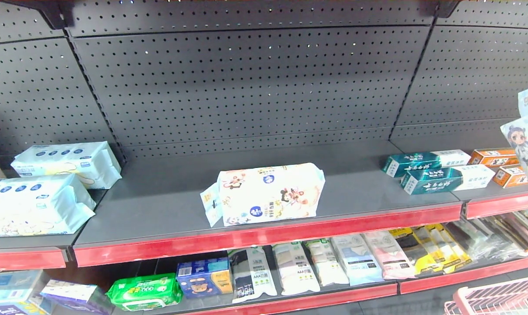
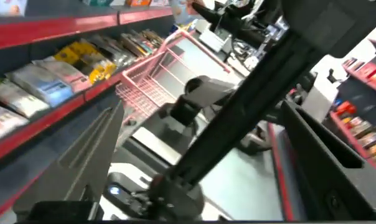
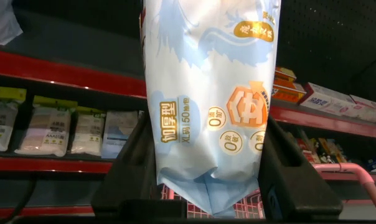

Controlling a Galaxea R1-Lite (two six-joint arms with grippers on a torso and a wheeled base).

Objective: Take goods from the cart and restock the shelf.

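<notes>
Placement step, by my reading: one pack is lifted clear of the cart and not yet on the shelf. Head view: pale blue plastic pack with a cartoon figure hangs at the right edge, above the shelf's right end. The upper grey metal shelf board with red front strip carries a white cartoon-printed soft pack at centre front, two pale blue tissue packs at left, and two teal-and-white long boxes with orange boxes at right. Bare board lies on either side of the centre pack; the next move likely calls for carrying the held pack leftward over that gap and lowering it flat. The lower tier holds a green wipes pack, a blue box and rows of flat sachets. Pink wire cart shows one corner; contents cannot be told. Left wrist view: left gripper sits low near the cart, jaws spread, nothing between them. Right wrist view: right gripper pinches the held pack near one end, a finger pressed to each side.
</notes>
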